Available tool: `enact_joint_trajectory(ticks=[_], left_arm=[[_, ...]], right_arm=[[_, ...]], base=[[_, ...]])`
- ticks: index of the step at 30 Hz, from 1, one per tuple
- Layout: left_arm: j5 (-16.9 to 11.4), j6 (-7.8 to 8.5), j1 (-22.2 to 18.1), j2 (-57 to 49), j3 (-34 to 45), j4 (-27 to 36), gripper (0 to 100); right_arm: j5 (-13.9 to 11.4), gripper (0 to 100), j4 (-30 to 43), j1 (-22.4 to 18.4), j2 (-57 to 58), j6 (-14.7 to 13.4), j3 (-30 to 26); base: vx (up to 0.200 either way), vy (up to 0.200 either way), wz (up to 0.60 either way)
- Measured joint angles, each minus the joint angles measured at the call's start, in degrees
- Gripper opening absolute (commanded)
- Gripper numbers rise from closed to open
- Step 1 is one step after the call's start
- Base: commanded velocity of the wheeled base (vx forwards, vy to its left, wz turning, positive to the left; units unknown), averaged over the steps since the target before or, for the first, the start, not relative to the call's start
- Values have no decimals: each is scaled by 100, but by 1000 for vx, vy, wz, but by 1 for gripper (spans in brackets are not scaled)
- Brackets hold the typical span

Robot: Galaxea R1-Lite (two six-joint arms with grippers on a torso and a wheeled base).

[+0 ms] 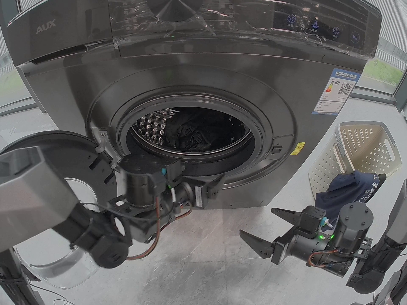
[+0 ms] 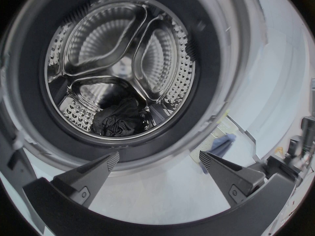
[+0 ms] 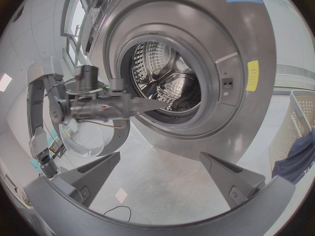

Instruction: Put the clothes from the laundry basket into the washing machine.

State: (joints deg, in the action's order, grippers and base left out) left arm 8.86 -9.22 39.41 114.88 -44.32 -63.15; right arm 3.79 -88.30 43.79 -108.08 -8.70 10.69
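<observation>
Clothes are seen in two places. A black garment (image 2: 118, 120) lies crumpled on the low, near part of the drum (image 2: 98, 40) inside the washing machine (image 1: 203, 70). A navy garment (image 1: 349, 189) is draped over the near rim of the laundry basket (image 1: 373, 147), which is set on the floor to the right of the machine. The round door (image 1: 55, 149) is swung open to the left.

The left gripper (image 2: 157, 156) is held just in front of the lower edge of the opening, its fingers spread apart with nothing between them. The right gripper (image 1: 258, 222) is held low over the floor, between the machine and the basket and near the navy garment. It is pointed left, away from the basket, and its fingers are also wide apart and empty.

The step in hand is judged to be the gap between loads: one item is lodged in the drum, and the navy one is yet to be fetched. For the next move, the right gripper would need to be turned toward the basket and lowered onto a bunched fold of the navy cloth. The fingers should be closed on fabric alone, not on the basket rim. The garment would then have to be lifted clear of the rim and carried to the opening, from which the left arm should first be cleared. Trailing cloth could be caught on the door seal.
</observation>
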Motion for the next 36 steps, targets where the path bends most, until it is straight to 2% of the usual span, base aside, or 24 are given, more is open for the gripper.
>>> enact_joint_trajectory(ticks=[7,10,14,19,24,31,36], left_arm=[[-117,106,280,-1762,1933,-161,100],[-132,152,358,-2581,2649,-196,100],[-134,293,400,-3410,3215,-185,100],[-134,523,312,-4374,3717,66,100],[-139,624,132,-5298,3938,819,100],[-172,668,-375,-6762,4089,2261,100],[-197,649,-796,-7958,4166,3474,100]], right_arm=[[52,100,11,-462,644,39,-524],[195,100,41,-675,990,56,-736],[362,100,200,-868,1398,61,-894],[450,100,831,-1150,1944,63,-957],[494,100,1818,-1402,2586,59,-965],[769,100,3249,-1620,3821,37,-970],[836,100,4435,-1891,4976,39,-970]], base=[[0,0,0],[-200,0,0],[-200,0,0],[-200,0,0],[-200,0,0],[-200,0,0],[0,0,0]])
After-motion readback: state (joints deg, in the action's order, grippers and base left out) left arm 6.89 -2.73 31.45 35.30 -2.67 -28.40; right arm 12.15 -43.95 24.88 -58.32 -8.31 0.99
